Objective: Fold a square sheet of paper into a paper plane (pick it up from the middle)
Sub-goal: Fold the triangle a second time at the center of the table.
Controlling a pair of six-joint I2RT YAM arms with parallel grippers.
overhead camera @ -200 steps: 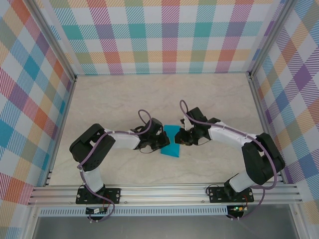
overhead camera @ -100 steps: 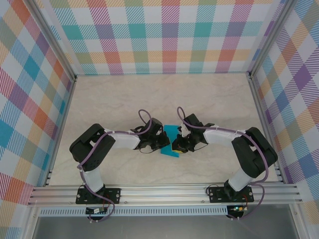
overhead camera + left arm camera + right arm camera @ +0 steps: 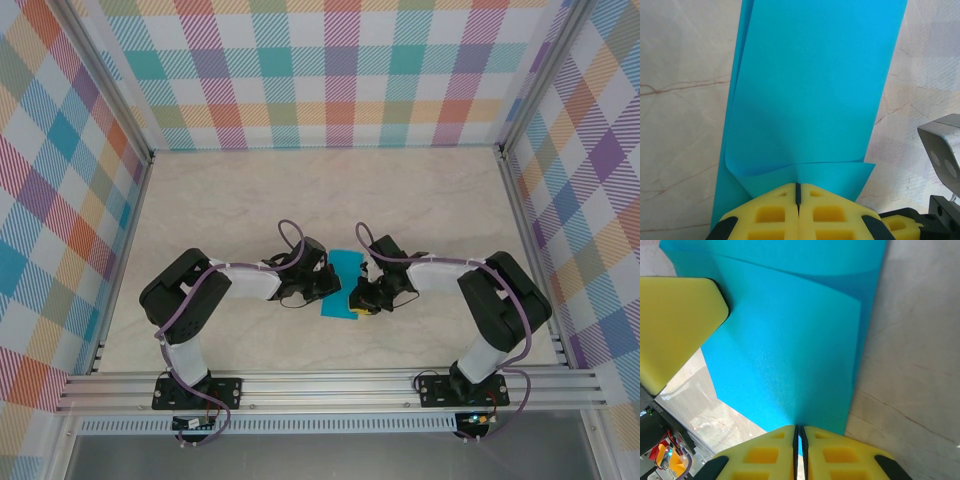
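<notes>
The square sheet of paper [image 3: 343, 268] is teal-blue and lies folded over into a narrow layered rectangle at the table's middle; no paper plane is in view. My left gripper [image 3: 325, 288] is shut on its left edge. In the left wrist view the yellow jaws [image 3: 798, 186] pinch a curled-over layer of the paper [image 3: 815, 90]. My right gripper [image 3: 358, 298] is slightly open at the opposite edge near the front corner. Its jaws [image 3: 800, 429] stand just apart at the sheet [image 3: 790, 350], and a left fingertip [image 3: 675, 325] shows across the paper.
Beige marble-patterned tabletop [image 3: 250, 200] spreads all around the paper. Plaid walls [image 3: 320, 70] close the back and both sides, and an aluminium rail [image 3: 330, 385] runs along the near edge. Part of the right gripper's grey bracket [image 3: 942, 150] sits close beside the left jaws.
My right gripper has slid along the paper's right edge toward the near corner and its arm has folded in. The left gripper has kept its grip and place.
</notes>
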